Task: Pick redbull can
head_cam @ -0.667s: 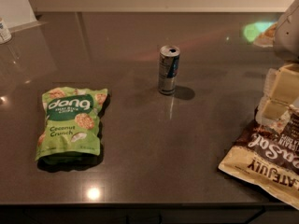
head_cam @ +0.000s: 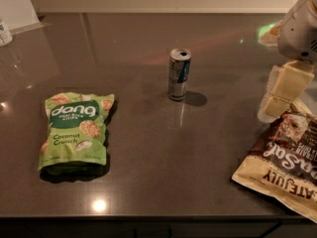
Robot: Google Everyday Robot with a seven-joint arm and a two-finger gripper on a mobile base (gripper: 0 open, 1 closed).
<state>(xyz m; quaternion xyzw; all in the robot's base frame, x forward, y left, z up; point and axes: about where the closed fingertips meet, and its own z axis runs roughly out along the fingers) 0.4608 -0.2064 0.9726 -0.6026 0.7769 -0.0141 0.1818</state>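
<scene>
The redbull can [head_cam: 179, 74] stands upright near the middle of the dark countertop [head_cam: 148, 148]. It is slim and silver with blue panels and a silver top. My gripper [head_cam: 281, 92], cream-coloured under a white arm housing, hangs at the right edge of the view. It is well to the right of the can and slightly nearer the front, apart from it and holding nothing I can see. Its lower end hangs well above a brown and cream snack bag.
A green Dang coconut crunch bag [head_cam: 75, 131] lies flat at the front left. A brown and cream snack bag [head_cam: 285, 168] lies at the front right under the gripper. A white container [head_cam: 5, 32] stands at the far left edge. The counter's front edge runs along the bottom.
My gripper has shifted slightly to the left, toward the can. The can and both bags have not moved.
</scene>
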